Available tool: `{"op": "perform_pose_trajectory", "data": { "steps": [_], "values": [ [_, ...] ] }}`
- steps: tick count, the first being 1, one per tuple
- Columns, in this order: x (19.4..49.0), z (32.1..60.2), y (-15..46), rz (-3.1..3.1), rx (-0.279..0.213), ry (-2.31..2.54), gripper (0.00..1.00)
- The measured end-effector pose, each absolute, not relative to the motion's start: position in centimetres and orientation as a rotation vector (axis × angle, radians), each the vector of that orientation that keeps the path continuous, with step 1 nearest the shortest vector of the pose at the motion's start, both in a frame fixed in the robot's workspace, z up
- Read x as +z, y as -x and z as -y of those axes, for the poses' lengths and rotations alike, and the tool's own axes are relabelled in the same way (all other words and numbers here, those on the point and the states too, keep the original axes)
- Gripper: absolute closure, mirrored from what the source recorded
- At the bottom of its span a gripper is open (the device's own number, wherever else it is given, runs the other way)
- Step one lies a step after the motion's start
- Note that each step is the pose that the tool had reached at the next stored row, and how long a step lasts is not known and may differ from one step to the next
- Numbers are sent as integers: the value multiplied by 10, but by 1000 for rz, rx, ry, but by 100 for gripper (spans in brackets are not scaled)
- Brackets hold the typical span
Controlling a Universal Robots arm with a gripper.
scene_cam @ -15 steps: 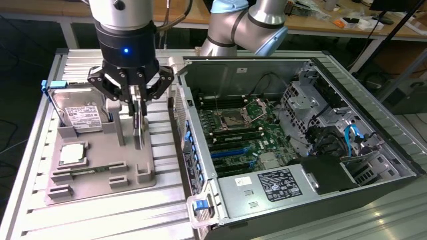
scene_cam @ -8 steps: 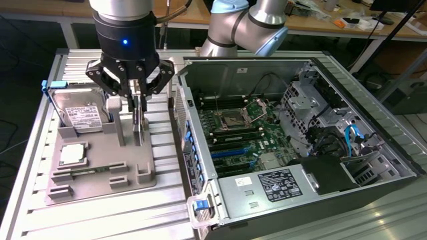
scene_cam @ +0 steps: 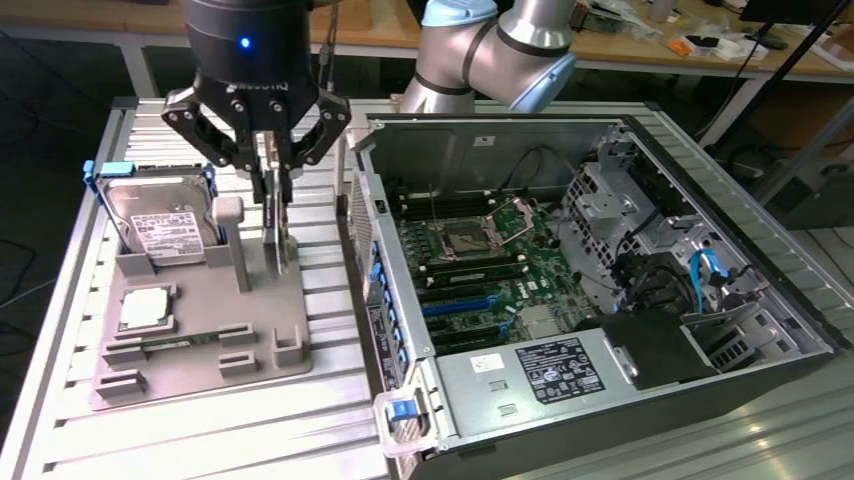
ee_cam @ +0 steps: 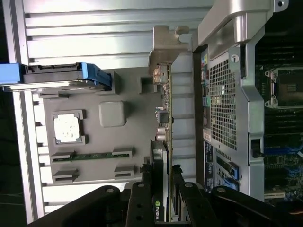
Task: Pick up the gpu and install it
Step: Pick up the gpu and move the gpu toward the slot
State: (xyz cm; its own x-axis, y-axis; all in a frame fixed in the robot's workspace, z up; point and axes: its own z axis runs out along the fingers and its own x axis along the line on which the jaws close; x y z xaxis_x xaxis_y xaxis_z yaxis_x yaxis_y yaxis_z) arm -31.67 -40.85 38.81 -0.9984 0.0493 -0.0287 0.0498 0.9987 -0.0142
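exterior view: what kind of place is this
Probably a robotics lab or workshop for PC assembly: an open computer case on a slatted metal table, a grey parts fixture beside it, and cluttered workbenches behind.

**A:** Where is the gripper (scene_cam: 275, 172)?

**B:** It hangs straight down from the black wrist (scene_cam: 247, 40), fingertips pointing to six o'clock. A small blue light glows on the wrist housing.

**A:** And the jaws?

**B:** Drawn in. Both black fingers (ee_cam: 142, 198) press against the gpu (ee_cam: 164, 113), one on each flat face. Above the fingertips the linkages splay out to ten and two o'clock.

**A:** The rest of the arm (scene_cam: 514, 40)?

**B:** Its grey joint with the pale blue cap sits at about two o'clock from the gripper.
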Motion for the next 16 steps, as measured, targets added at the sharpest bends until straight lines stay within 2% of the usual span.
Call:
{"op": "perform_pose_trajectory", "data": {
  "steps": [11, 16],
  "values": [
    [438, 408, 317, -3112, -23, -77, 73],
    [439, 408, 316, -3112, -23, -77, 73]
  ]
}}
